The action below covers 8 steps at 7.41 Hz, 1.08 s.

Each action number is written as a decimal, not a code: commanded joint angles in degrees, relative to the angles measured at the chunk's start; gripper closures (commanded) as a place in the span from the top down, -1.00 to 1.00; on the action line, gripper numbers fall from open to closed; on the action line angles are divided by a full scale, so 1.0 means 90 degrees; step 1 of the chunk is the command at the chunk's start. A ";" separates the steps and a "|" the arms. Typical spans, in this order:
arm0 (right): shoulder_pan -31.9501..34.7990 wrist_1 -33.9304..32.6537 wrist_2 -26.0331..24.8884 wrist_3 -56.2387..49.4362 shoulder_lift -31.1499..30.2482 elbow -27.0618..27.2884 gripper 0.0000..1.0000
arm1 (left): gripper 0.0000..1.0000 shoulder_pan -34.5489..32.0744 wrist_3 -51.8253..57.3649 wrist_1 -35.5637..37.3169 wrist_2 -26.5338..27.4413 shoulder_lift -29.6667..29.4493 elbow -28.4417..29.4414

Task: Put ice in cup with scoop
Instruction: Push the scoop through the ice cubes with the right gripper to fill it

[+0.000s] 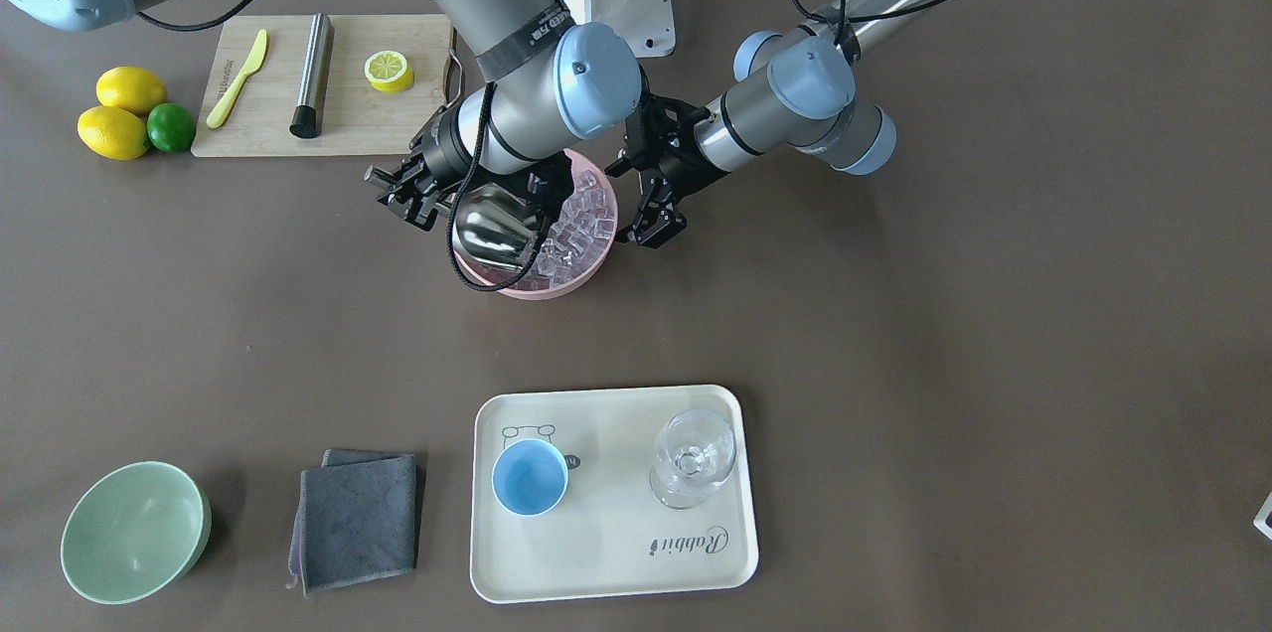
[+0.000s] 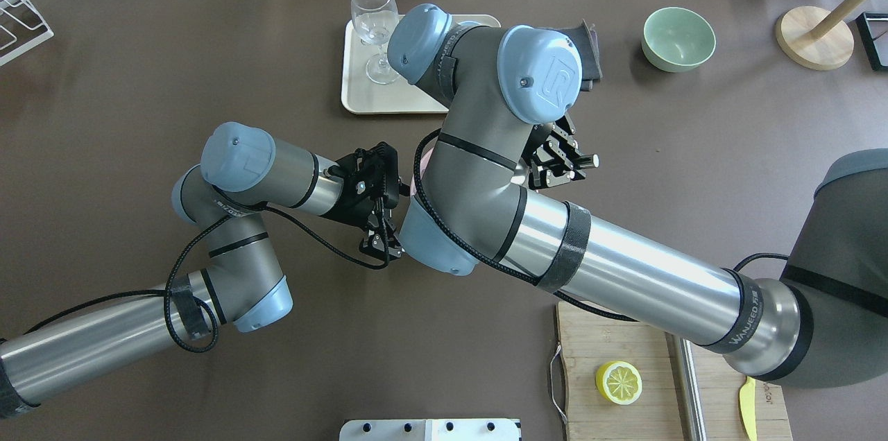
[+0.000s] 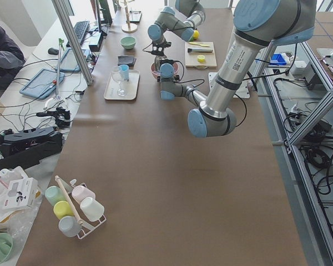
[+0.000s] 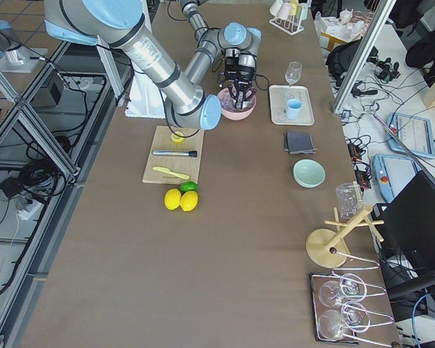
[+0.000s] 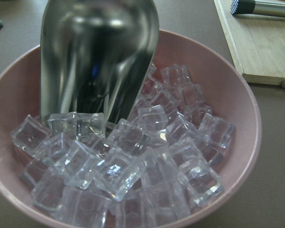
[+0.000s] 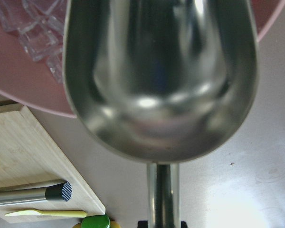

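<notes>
The ice (image 1: 584,220) fills a pink bowl (image 1: 537,292) at the table's middle, and it also shows in the left wrist view (image 5: 147,161). My right gripper (image 1: 422,200) is shut on the handle of the silver scoop (image 1: 492,233). The scoop (image 5: 97,57) tilts down with its front edge among the cubes. Its trough (image 6: 161,71) looks empty. My left gripper (image 1: 651,220) hangs just beside the bowl's rim and looks open and empty. The light-blue cup (image 1: 530,476) stands upright and empty on a cream tray (image 1: 616,572). My right arm hides the cup in the overhead view.
A clear stemmed glass (image 1: 693,458) shares the tray. A grey cloth (image 1: 358,518) and a pale green bowl (image 1: 134,533) lie beside the tray. Behind the pink bowl is a cutting board (image 1: 397,125) with a steel cylinder (image 1: 313,76), yellow knife (image 1: 237,79) and lemon half (image 1: 388,71).
</notes>
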 commanded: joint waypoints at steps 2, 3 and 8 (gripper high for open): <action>-0.0011 0.0752 0.0053 0.0540 -0.0323 0.0148 -1.00 | 0.98 0.0000 0.0009 0.0034 0.0000 0.0000 0.0000; -0.0011 0.0919 0.0054 0.0552 -0.0372 0.0168 -1.00 | 0.98 0.0000 0.0009 0.0044 0.0000 0.0000 0.0000; -0.0001 0.0931 0.0258 0.0698 -0.1015 0.1220 -1.00 | 0.98 0.0000 0.0029 0.0141 0.0010 0.0010 0.0000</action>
